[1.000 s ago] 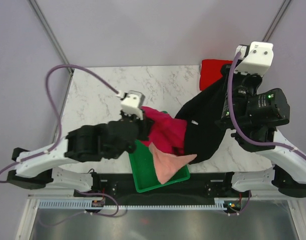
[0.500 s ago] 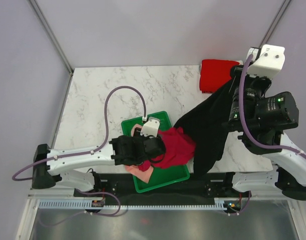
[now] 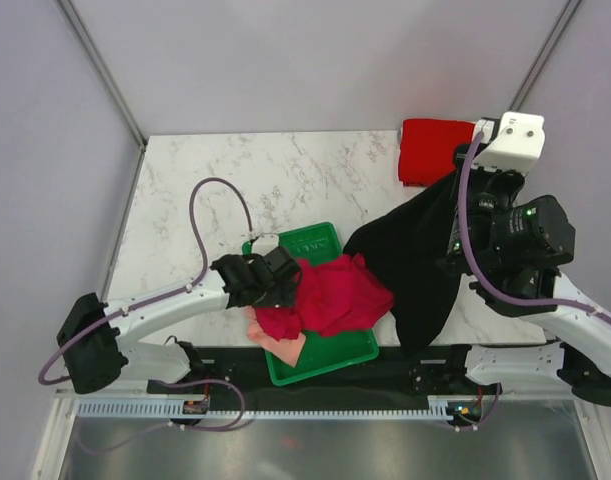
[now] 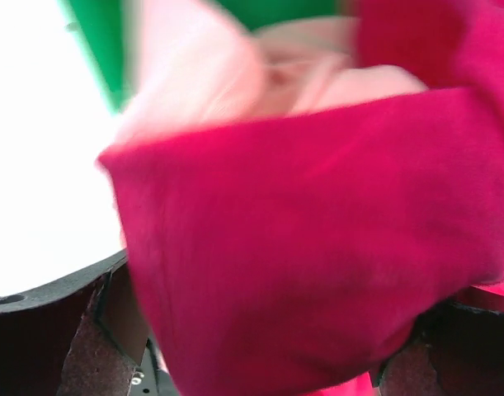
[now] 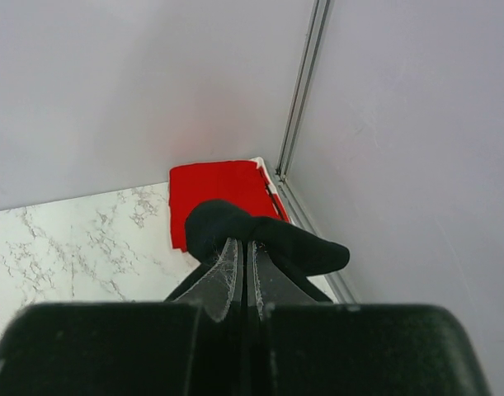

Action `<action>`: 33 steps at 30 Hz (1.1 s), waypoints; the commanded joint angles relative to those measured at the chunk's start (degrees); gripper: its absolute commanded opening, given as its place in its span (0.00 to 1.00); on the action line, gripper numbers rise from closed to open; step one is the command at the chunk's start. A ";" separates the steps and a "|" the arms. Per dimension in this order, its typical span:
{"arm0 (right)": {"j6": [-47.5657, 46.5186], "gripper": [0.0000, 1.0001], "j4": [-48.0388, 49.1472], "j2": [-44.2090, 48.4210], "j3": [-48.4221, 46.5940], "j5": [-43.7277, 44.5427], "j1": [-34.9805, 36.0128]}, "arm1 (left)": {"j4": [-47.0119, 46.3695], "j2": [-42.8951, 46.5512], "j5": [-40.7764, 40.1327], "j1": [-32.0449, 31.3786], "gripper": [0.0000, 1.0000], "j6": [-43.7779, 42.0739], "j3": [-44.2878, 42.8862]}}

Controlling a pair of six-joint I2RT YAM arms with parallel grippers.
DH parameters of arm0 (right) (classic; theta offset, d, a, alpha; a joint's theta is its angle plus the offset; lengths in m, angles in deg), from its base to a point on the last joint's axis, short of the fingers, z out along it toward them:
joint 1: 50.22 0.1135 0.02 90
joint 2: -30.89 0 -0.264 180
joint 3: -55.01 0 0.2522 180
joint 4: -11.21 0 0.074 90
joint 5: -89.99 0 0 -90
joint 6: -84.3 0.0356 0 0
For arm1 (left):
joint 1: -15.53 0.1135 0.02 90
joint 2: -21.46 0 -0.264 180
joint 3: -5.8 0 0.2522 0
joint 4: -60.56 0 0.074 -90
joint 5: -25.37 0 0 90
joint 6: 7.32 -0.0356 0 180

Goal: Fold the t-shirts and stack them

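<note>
My right gripper (image 5: 244,246) is shut on a bunched fold of the black t-shirt (image 3: 413,262), which hangs from it down to the table's near right edge. A bright red t-shirt (image 3: 433,150) lies folded flat at the far right corner, red also showing beyond the fingertips (image 5: 214,191). My left gripper (image 3: 283,284) stands open over the green bin. Its fingers (image 4: 66,342) are spread wide, and the magenta t-shirt (image 4: 317,239) lies loose between them. That magenta t-shirt (image 3: 337,296) is heaped in the bin over a peach t-shirt (image 3: 283,346).
The green plastic bin (image 3: 320,237) sits at the table's near edge between the two arms. The marble tabletop (image 3: 285,180) stretches behind it. A purple cable (image 3: 200,215) loops above the left arm. Frame posts stand at both far corners.
My left gripper has opened and let go of the magenta t-shirt, which dropped in a heap onto the bin. The left arm swung down over the bin. The right gripper kept its grip.
</note>
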 commanded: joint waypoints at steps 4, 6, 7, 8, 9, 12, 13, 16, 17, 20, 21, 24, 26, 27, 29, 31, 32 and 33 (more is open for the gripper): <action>6.38 0.01 -2.73 3.35 6.83 10.40 1.19 | 1.37 -4.11 4.68 9.27 0.94 3.82 4.94; 7.09 0.02 -2.82 3.62 8.94 11.80 1.90 | -0.73 -5.88 6.00 11.12 0.94 3.04 5.55; 7.35 0.03 -2.74 3.80 9.38 12.24 2.60 | -1.61 -6.58 6.70 11.65 0.92 2.68 5.73; 7.62 0.04 -2.82 3.80 9.82 12.60 3.13 | -2.49 -8.16 8.01 12.96 0.90 2.33 5.91; 8.05 0.04 -2.74 3.89 10.70 13.30 3.57 | -3.63 -8.69 8.54 13.76 0.80 1.72 6.43; 8.50 0.08 -2.73 3.97 12.63 14.27 5.06 | -8.20 -11.07 11.62 17.97 0.22 -1.00 7.40; 8.50 0.09 -2.56 3.80 13.25 14.97 5.15 | -9.69 -11.59 12.50 19.46 0.04 -1.88 7.31; 7.62 0.20 -1.60 3.71 14.92 16.55 5.77 | -9.62 -12.13 13.12 28.07 0.02 -6.80 5.21; 6.84 0.26 -0.37 3.88 15.88 16.90 5.86 | -9.53 -11.69 13.38 33.83 0.02 -8.38 4.42; -2.73 0.36 12.34 4.59 19.57 17.43 6.21 | -9.53 -10.98 16.19 47.30 0.02 -13.22 0.99; -4.49 0.38 15.60 4.59 20.28 17.52 6.21 | -9.62 -11.85 16.98 50.47 0.02 -14.45 -1.10; -4.86 0.48 18.01 3.80 21.69 17.87 6.21 | -10.23 -15.01 20.32 61.46 0.02 -14.46 -5.93; -5.12 0.62 19.32 2.75 22.56 18.05 6.64 | -11.81 -18.97 25.21 68.13 0.02 -13.32 -8.06; -5.47 0.67 19.59 2.22 22.92 18.31 6.56 | -13.47 -20.46 26.64 70.00 0.02 -11.23 -10.07; -6.87 0.72 22.13 0.90 24.14 18.84 6.82 | -14.80 -25.99 31.20 75.17 0.02 -8.59 -12.27; -9.51 0.74 26.68 -0.06 25.64 19.72 7.08 | -16.91 -29.60 32.89 77.56 0.02 -4.10 -15.70; -10.30 0.80 28.45 -0.24 27.65 19.98 7.17 | -17.87 -32.14 32.90 78.88 0.02 -2.61 -16.84; -11.01 0.82 30.47 -0.59 28.89 20.42 7.35 | -18.84 -33.47 32.46 79.24 0.02 0.36 -18.77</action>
